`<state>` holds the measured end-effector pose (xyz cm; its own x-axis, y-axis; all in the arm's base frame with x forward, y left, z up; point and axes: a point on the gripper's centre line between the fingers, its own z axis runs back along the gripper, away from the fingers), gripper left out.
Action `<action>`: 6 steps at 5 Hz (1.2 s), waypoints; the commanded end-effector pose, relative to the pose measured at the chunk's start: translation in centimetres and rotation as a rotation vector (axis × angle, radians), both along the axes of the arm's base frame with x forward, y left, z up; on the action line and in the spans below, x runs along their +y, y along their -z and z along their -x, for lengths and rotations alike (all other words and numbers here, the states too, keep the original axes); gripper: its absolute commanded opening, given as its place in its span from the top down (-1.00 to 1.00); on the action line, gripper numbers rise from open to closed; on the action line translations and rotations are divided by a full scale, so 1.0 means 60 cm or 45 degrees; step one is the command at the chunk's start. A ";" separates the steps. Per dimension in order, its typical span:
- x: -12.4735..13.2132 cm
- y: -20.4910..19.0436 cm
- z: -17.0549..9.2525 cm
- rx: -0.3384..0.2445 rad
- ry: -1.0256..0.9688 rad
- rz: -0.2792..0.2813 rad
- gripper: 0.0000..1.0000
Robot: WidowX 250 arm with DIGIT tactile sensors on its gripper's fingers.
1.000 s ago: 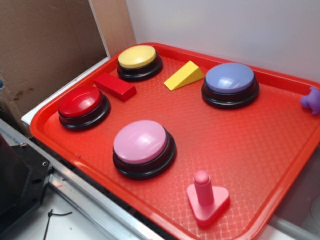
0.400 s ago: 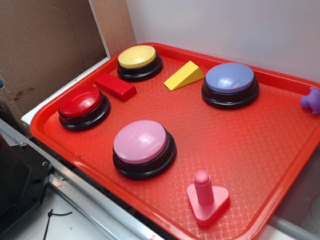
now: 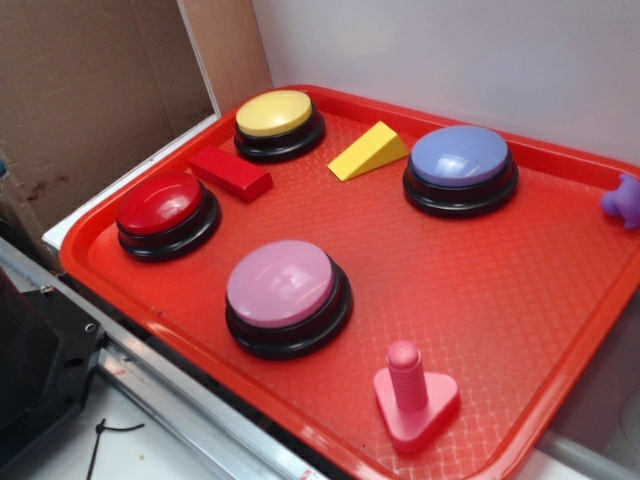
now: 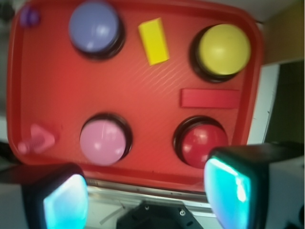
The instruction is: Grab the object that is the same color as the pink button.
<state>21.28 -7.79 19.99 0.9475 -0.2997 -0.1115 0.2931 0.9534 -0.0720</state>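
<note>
The small pink object (image 3: pixel 412 398), a rounded-triangle base with an upright ribbed peg, stands at the near right corner of the red tray (image 3: pixel 500 300). In the wrist view the object (image 4: pixel 37 139) is at the left edge of the tray. The pink button (image 3: pixel 283 290) sits left of it in the exterior view; the wrist view shows the pink button (image 4: pixel 103 141) near the tray's lower rim. My gripper (image 4: pixel 145 198) is open, high above the tray's near edge, with nothing between its fingers. The gripper is out of the exterior view.
On the tray are a red button (image 3: pixel 165 208), a yellow button (image 3: pixel 277 118), a lavender-blue button (image 3: pixel 460 163), a red block (image 3: pixel 230 172) and a yellow wedge (image 3: pixel 368 150). A purple toy (image 3: pixel 623 200) sits at the far right rim. A cardboard wall (image 3: pixel 90 90) stands left.
</note>
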 end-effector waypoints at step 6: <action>-0.182 0.066 0.126 -0.083 0.636 -0.124 -1.00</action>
